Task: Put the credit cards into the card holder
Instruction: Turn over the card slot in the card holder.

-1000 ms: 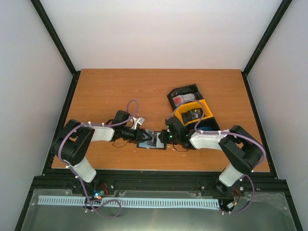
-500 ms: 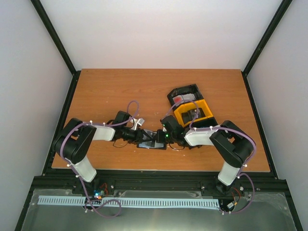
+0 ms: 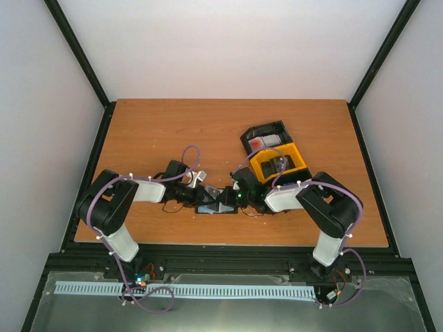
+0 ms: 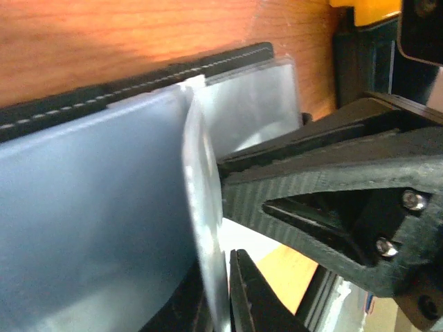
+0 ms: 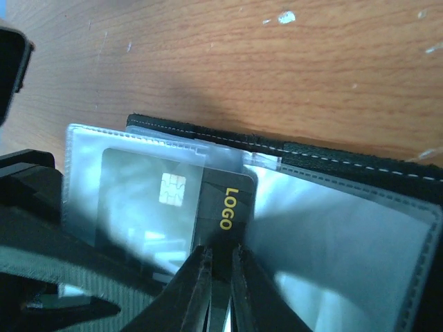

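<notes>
The black card holder point(image 3: 216, 207) lies open on the table between my two grippers; its stitched edge point(image 4: 138, 79) and clear plastic sleeves show in both wrist views. My left gripper point(image 4: 216, 290) is shut on the edge of one clear sleeve point(image 4: 201, 207), which stands up on edge. A dark grey credit card point(image 5: 228, 200) with a chip and a yellow "LOGO" sits partly inside another clear sleeve point(image 5: 124, 173). My right gripper point(image 5: 220, 254) is slightly open at that card's near edge. From above, the left gripper point(image 3: 205, 196) and right gripper point(image 3: 229, 199) nearly touch over the holder.
A joined row of trays stands behind the right arm: a yellow one point(image 3: 258, 166) and a black one point(image 3: 246, 135) with a red-and-white card point(image 3: 262, 142) in it. Bare wooden table point(image 3: 152, 131) stretches to the left and far side.
My left gripper has closed on the clear sleeve. The right arm has shifted a little left toward the holder, with its fingers slightly open at the dark card.
</notes>
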`<state>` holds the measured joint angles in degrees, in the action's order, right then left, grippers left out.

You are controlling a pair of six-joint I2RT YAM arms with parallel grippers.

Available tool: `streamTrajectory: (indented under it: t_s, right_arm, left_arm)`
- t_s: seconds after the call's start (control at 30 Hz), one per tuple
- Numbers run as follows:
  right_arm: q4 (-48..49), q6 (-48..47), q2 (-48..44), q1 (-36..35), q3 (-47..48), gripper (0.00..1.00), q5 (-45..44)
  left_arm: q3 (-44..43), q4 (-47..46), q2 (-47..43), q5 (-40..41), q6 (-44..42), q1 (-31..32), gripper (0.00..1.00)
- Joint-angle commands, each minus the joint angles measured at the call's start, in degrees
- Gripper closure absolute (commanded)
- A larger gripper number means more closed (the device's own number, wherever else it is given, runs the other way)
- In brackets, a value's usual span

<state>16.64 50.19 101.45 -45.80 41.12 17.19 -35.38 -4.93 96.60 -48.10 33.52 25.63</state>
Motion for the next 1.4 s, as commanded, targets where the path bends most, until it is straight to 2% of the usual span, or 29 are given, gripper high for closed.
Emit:
streamTrajectory:
  t_s: [0.0,0.13,0.3,0.43,0.63,1.0,1.17,1.37]
  right_arm:
    - [-1.2,1.0,-1.9,-0.7,-1.8,0.89,-3.9]
    - [-7.0,-0.1,-5.3,-0.7,-2.0,0.89,-8.8]
    - [-12.6,-1.6,-4.1,-1.3,0.7,0.92,-10.0]
    - [-13.9,-3.2,-0.3,-2.4,4.0,0.94,-8.1]
    - [-18.4,-5.1,2.5,-3.9,8.8,0.95,-9.8]
    - [-3.5,-1.6,0.9,-2.6,1.7,0.93,-1.9]
    - [-4.3,-1.0,-1.0,-2.2,-0.3,0.92,-4.5]
    - [-8.9,-0.7,-5.8,-2.2,-1.8,0.92,-12.1]
  left_arm:
    - [-1.5,2.9,-0.9,4.0,-2.4,0.3,0.97]
    - [-1.6,3.6,-0.9,4.5,-2.8,0.3,0.99]
    - [-1.6,3.8,-0.9,4.3,-2.6,0.3,0.99]
    - [-2.2,4.9,-1.8,4.1,-2.6,0.3,0.94]
    - [-2.6,5.0,-2.4,1.9,-2.8,0.3,0.85]
    - [-1.5,1.7,-6.1,-3.4,-3.0,0.3,0.66]
    - [-1.1,1.4,-5.7,-4.5,-3.2,0.3,0.64]
    - [-0.7,-0.5,-4.3,-5.9,-2.5,0.5,0.64]
